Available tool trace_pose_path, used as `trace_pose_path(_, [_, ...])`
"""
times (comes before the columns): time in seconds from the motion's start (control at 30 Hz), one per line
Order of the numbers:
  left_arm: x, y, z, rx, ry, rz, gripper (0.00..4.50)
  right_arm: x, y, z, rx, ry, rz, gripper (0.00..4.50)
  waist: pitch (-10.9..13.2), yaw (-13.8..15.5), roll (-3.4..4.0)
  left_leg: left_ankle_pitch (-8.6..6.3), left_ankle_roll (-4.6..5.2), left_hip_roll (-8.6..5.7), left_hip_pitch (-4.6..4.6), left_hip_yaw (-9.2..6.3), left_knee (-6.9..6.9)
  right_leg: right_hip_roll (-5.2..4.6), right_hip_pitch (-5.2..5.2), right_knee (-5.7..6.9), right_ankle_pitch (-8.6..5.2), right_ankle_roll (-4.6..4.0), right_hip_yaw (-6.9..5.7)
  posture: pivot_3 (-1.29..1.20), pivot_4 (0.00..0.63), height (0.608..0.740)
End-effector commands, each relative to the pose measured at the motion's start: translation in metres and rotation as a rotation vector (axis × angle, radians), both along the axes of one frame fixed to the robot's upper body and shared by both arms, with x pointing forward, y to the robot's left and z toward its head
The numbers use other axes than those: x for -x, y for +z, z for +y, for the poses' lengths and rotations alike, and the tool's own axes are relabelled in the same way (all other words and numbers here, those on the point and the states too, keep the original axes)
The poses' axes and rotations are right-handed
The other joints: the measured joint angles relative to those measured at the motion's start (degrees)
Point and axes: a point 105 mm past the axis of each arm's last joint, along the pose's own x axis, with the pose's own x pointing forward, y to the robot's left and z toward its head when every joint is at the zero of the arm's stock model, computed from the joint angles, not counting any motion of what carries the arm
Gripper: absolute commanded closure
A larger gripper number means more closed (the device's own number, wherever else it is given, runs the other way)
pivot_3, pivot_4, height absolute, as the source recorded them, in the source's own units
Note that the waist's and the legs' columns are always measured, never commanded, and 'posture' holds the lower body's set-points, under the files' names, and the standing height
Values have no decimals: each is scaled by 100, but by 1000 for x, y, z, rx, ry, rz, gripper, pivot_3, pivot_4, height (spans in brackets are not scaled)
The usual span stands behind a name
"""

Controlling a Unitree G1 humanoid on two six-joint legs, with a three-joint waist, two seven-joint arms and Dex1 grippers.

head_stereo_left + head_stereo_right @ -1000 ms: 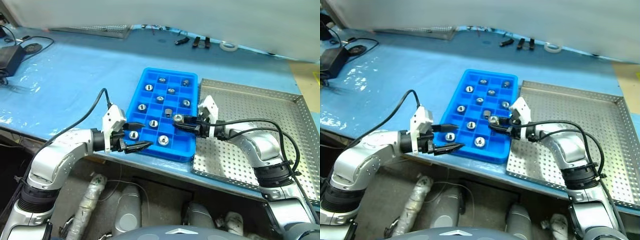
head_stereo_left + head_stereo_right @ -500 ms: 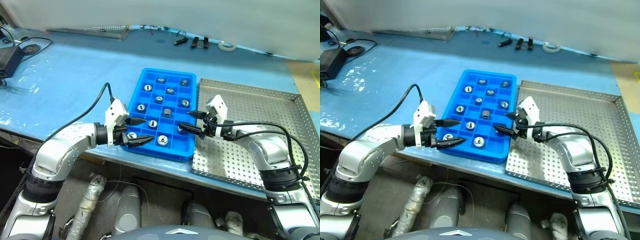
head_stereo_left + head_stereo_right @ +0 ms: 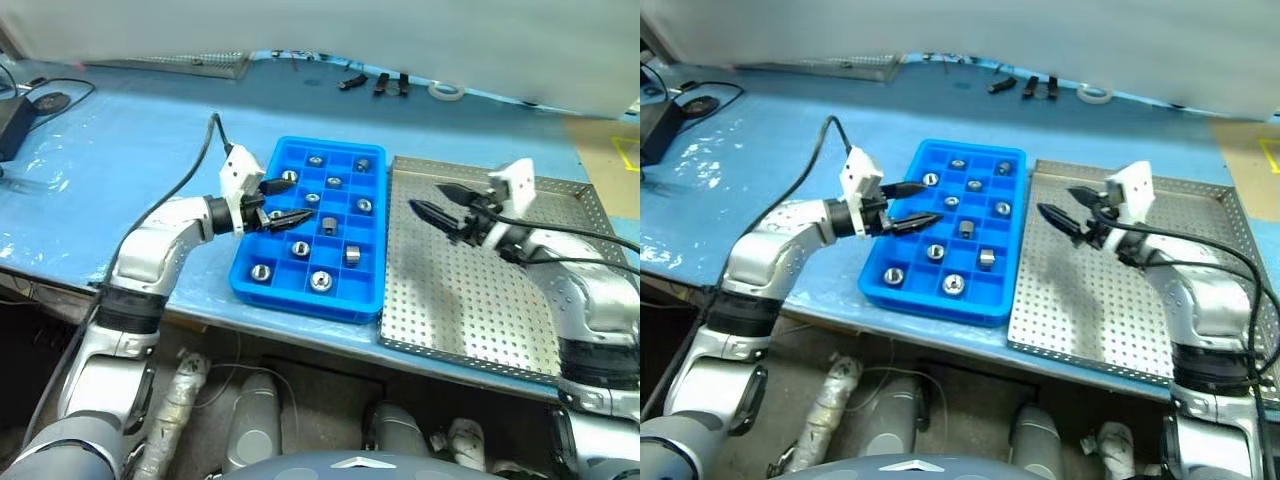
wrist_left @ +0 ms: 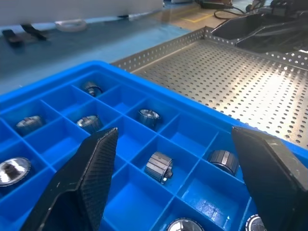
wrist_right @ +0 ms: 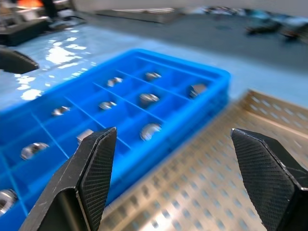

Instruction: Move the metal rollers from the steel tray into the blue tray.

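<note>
A long work table covered in light blue sheeting fills most of the scene. On its right half, at the near edge, sits the steel tray, a large square of grey metal with a floor full of small holes and low raised rims. Its floor looks bare of parts where it shows.

Just beside it, on its left and almost touching, lies the blue tray, a narrower plastic tray divided into a grid of small square compartments. The metal rollers are here: about eleven small shiny pieces, one to a compartment, spread from the far row down to the near row. One roller in the right column lies tipped on its side, and a darker one sits near the middle.

The left gripper reaches in from the left and hovers over the left part of the blue tray, its two black fingers spread apart with nothing between them. In the left wrist view the gap between the fingers frames several filled compartments.

The right gripper hangs above the steel tray, near its far left part, pointing toward the blue tray. Its jaws stand wide and hold nothing.

Along the far edge of the table lie small items: a roll of white tape, a few black clips and a flat metal mesh piece. At the far left sit a black box and cables.
</note>
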Motion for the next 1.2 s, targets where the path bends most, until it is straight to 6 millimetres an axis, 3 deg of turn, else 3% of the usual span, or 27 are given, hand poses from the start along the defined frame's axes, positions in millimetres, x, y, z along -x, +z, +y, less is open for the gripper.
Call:
trace_pose_path(0.03, [-4, 5, -8, 23, -27, -30, 524, 17, 13, -3, -20, -56, -86, 505, 0, -93, 0, 0, 1, 0, -8, 1, 0, 0, -7, 1, 0, 0, -1, -138, 150, 740])
trace_pose_path(0.27, [-6, 2, -16, 52, -48, -4, 524, 41, 0, 12, -58, -88, -59, 505, 0, -376, 0, -13, 22, 3, 3, 8, 7, -2, -4, -2, 0, -1, 6, -185, 150, 740])
trace_pose_path(0.53, [-4, 7, -14, 47, -63, -8, 524, 33, 13, 9, -62, -95, -88, 505, 0, -415, 0, -12, 19, 1, 43, 8, 1, -2, 30, -3, 3, -6, 13, -173, 150, 740])
trace_pose_path(1.2, [2, 6, -8, 42, -49, 10, 524, 25, 12, 11, -68, -87, -76, 505, 0, -398, 0, -16, 27, 0, 30, 9, -5, -2, 25, -20, 2, -7, 8, -144, 150, 740])
